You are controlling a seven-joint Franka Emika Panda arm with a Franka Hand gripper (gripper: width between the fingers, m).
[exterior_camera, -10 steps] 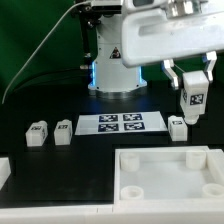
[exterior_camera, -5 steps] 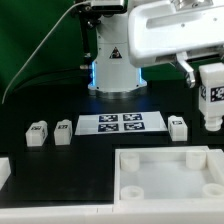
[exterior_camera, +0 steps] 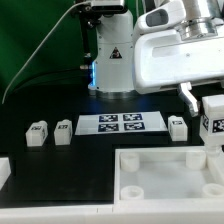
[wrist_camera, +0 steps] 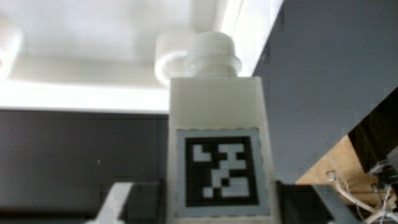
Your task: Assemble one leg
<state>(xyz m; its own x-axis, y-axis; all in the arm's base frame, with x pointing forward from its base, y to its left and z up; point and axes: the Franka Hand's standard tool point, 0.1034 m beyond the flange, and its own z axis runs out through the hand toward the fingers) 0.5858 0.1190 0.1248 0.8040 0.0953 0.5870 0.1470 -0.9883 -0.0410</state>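
In the exterior view, the gripper [exterior_camera: 208,100] sits at the exterior view's right edge, below the arm's bulky white housing. It is closed around the upper end of the leg [exterior_camera: 214,125]. Only one light grey finger [exterior_camera: 188,96] shows clearly, the other being cut off by the frame. The leg hangs upright with its black-and-white tag facing the camera, over the far right corner of the large white tray-like piece [exterior_camera: 165,158]. Whether its lower end touches that piece cannot be told from here.

The tray-like piece lies on the dark counter [exterior_camera: 80,165], nearest the camera, with a round hole visible near its left corner. Behind it the marker board [exterior_camera: 122,123] lies flat. The first spare leg [exterior_camera: 37,133] and the second spare leg [exterior_camera: 63,131] lie side by side towards the exterior view's left of the board. The third spare leg [exterior_camera: 178,127] lies just beside the board's right end, near the held leg but apart from it.

In the wrist view, the leg [wrist_camera: 221,150] fills the middle of the picture (its tag is blurred but plain enough). Its round peg [wrist_camera: 210,52] points away from the camera, towards the white tray-like piece [wrist_camera: 89,70]. A grey finger [wrist_camera: 121,205] lies against the leg's side near the tag. The leg sits squarely in the gripper's hold. Dark counter [wrist_camera: 71,150] shows beside the leg. The blur hides whether the peg meets a hole.
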